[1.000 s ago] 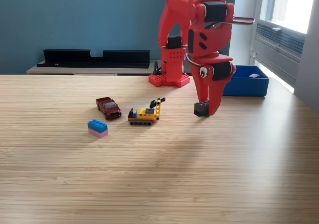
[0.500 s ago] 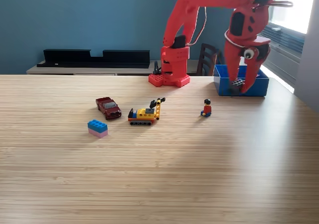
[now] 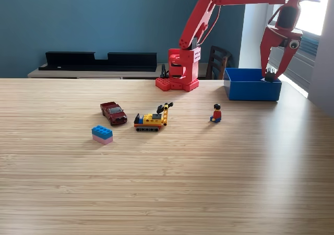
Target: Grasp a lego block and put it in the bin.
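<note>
**Arm stretched over the bin, a dark block at its jaws**

We see the red arm point(image 3: 219, 15) reaching from its base point(image 3: 177, 82) at the far side of the table point(image 3: 167, 183) out to the exterior view's right. Its gripper point(image 3: 271, 74) points down over the right end of the bin point(image 3: 252, 86), with the tips about level with the rim. The jaws stand apart in a narrow V, and a small dark block point(image 3: 269, 76) is clamped between the tips.

The bin, a blue open box, rests on the far right part of the table, just right of the base. Its inside is partly hidden from this low angle.

Nearer to us and left of the bin, a small figure point(image 3: 215, 113) in red sits on the wood, well apart from the gripper. Further left stands a yellow digger point(image 3: 152, 118) on black tracks, then a dark red car point(image 3: 114, 113). Nearest and leftmost lies a blue brick point(image 3: 102, 134) stacked on a pink one.

Behind the table a long black tray point(image 3: 99, 60) sits on a low shelf against the blue wall point(image 3: 94, 21), and a dark chair point(image 3: 216, 61) shows behind the base.
</note>
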Robot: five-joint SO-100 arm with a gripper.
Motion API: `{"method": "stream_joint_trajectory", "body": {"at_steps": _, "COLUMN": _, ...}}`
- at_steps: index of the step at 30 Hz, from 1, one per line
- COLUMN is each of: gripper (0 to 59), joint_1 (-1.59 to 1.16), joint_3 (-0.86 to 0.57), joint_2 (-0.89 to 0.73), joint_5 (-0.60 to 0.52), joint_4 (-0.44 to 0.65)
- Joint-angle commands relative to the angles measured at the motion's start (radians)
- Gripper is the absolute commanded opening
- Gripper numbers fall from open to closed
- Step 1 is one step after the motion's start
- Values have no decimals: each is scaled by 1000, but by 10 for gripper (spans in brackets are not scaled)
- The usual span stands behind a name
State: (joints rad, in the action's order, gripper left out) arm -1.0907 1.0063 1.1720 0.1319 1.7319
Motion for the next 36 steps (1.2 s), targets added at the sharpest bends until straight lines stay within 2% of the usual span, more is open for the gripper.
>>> {"method": "stream_joint_trajectory", "body": {"at_steps": 1, "gripper": 1, "joint_1": -109, "joint_3": -72, "joint_2": 40, "joint_5": 23, "joint_4": 51}}
{"method": "stream_joint_trajectory", "body": {"at_steps": 12, "gripper": 4, "joint_1": -262, "joint_3": 25, "joint_2": 38, "joint_5": 100, "joint_4": 49}}
{"method": "stream_joint_trajectory", "body": {"at_steps": 14, "gripper": 106, "joint_1": -261, "joint_3": 26, "joint_2": 38, "joint_5": 120, "joint_4": 49}}
{"method": "stream_joint_trajectory", "body": {"at_steps": 16, "gripper": 172, "joint_1": -261, "joint_3": 31, "joint_2": 38, "joint_5": 126, "joint_4": 49}}
{"method": "stream_joint_trajectory", "body": {"at_steps": 22, "gripper": 265, "joint_1": -258, "joint_3": 48, "joint_2": 38, "joint_5": 153, "joint_4": 49}}
{"method": "stream_joint_trajectory", "body": {"at_steps": 23, "gripper": 261, "joint_1": -258, "joint_3": 48, "joint_2": 38, "joint_5": 161, "joint_4": 49}}
{"method": "stream_joint_trajectory", "body": {"at_steps": 25, "gripper": 199, "joint_1": -253, "joint_3": 38, "joint_2": 38, "joint_5": 173, "joint_4": 49}}
{"method": "stream_joint_trajectory", "body": {"at_steps": 29, "gripper": 5, "joint_1": -216, "joint_3": -25, "joint_2": 38, "joint_5": 156, "joint_4": 48}}
{"method": "stream_joint_trajectory", "body": {"at_steps": 36, "gripper": 1, "joint_1": 58, "joint_3": -175, "joint_2": 38, "joint_5": 41, "joint_4": 49}}
